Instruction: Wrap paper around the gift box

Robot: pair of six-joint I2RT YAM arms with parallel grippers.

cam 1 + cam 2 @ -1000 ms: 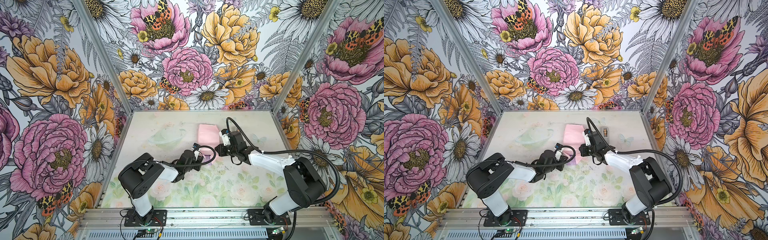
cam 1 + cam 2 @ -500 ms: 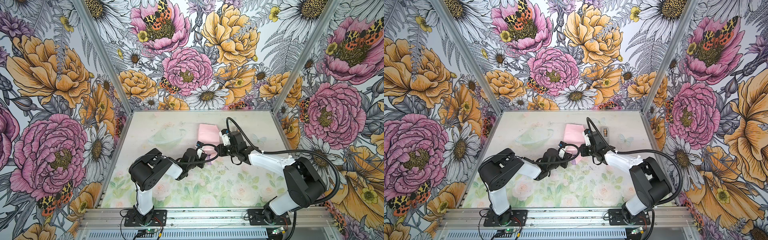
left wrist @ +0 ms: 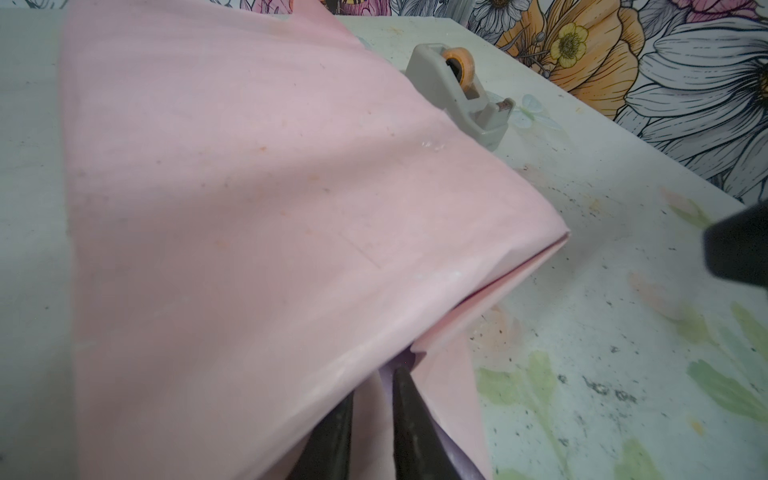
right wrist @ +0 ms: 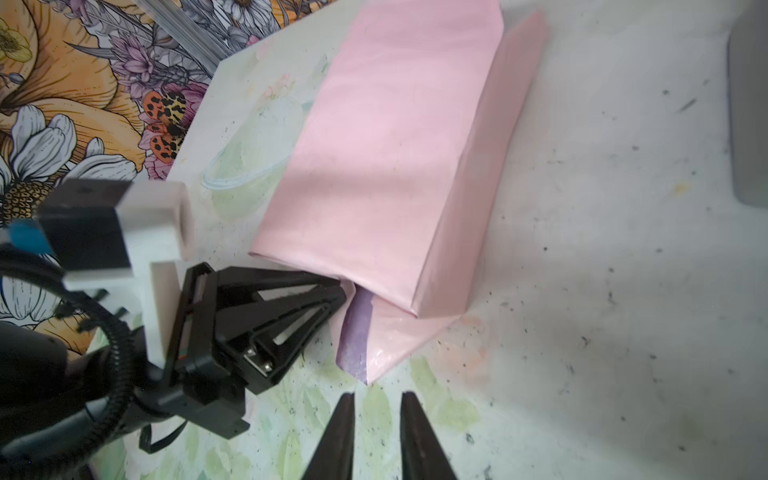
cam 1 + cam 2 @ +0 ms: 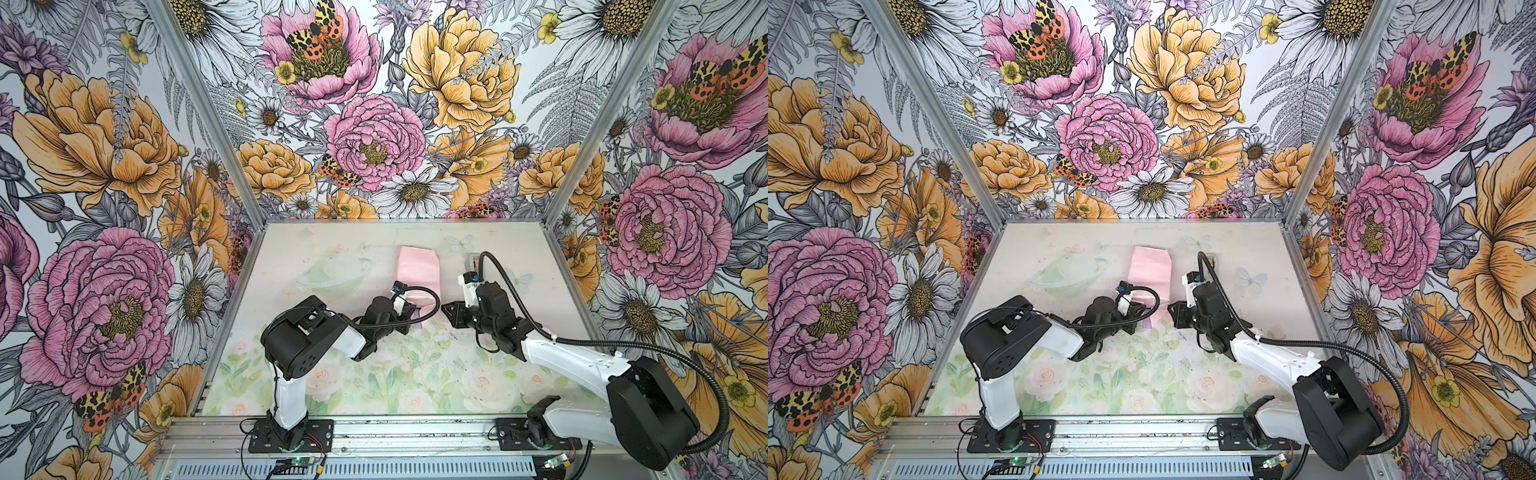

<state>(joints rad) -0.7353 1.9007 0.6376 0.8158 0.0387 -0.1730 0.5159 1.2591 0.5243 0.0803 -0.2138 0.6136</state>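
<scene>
The paper [image 5: 417, 270] [image 5: 1150, 270], pale pink side out, is folded into a long parcel on the table. The gift box is hidden inside. At the parcel's near end a flap [image 4: 390, 340] lies on the table, with a lilac strip [image 4: 353, 336] showing. My left gripper [image 3: 374, 386] [image 5: 410, 309] has its tips tucked under the overhang at that end. Its jaws stand slightly apart over the pink flap, open. My right gripper [image 4: 377, 395] [image 5: 444, 309] sits just short of the flap's point, narrowly open with only table between its fingers.
A grey tape dispenser [image 3: 461, 83] [image 5: 473, 259] with an orange roll stands on the table beside the parcel's far right side, behind the right wrist. The floral walls close in the table [image 5: 374, 374] on three sides.
My left arm has shifted its gripper only a little at the near end of the parcel. The right gripper has drawn back a little toward the near right.
</scene>
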